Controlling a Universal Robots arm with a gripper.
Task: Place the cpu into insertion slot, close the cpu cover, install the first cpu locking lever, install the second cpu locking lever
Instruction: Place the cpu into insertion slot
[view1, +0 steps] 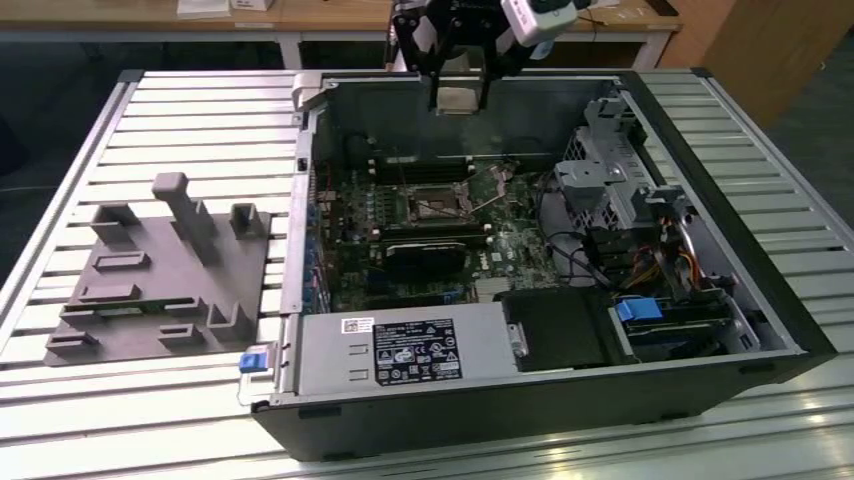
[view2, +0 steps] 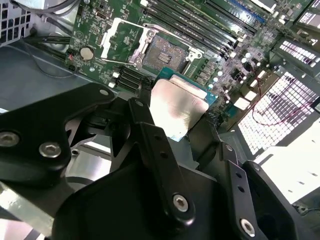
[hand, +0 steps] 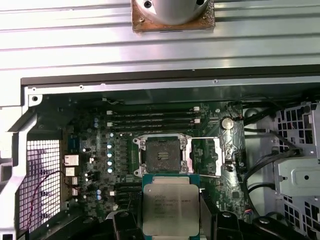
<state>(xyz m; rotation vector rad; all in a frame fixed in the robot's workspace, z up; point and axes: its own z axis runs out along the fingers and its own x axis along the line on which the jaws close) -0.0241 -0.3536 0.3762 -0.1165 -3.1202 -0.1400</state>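
Exterior view shows an open computer case (view1: 534, 415) lying on its side on a slatted metal surface (view1: 174, 110), with the motherboard (view1: 400, 225) facing up. The claw (view1: 458, 88) hangs above the far wall of the case and is closed on the cpu (view1: 454, 101), which is in the air, well apart from the board. On the surface, at the exterior view's left of the case, stands a grey moulded fixture (view1: 147, 290) with several posts and pockets. The power supply (view1: 400, 350) sits in the near part of the case. In the first wrist view the cpu (hand: 167, 205) is seen from above with its pale metal top and green edge, held flat between the two black fingers (hand: 123, 222) of the claw (hand: 170, 222). Beyond it on the board is the insertion slot (hand: 161, 155), a dark square with nothing inside it. Near the slot run long memory slots (hand: 150, 117). In the second wrist view the cpu (view2: 177, 107) is gripped on two opposite edges by the fingers (view2: 150, 132) of the claw (view2: 176, 122), and its silvery top catches the light. In this view the cpu cover (view2: 108, 42) is swung open and lies just beside the slot (view2: 167, 50), still joined to it along one side, so the slot is uncovered.
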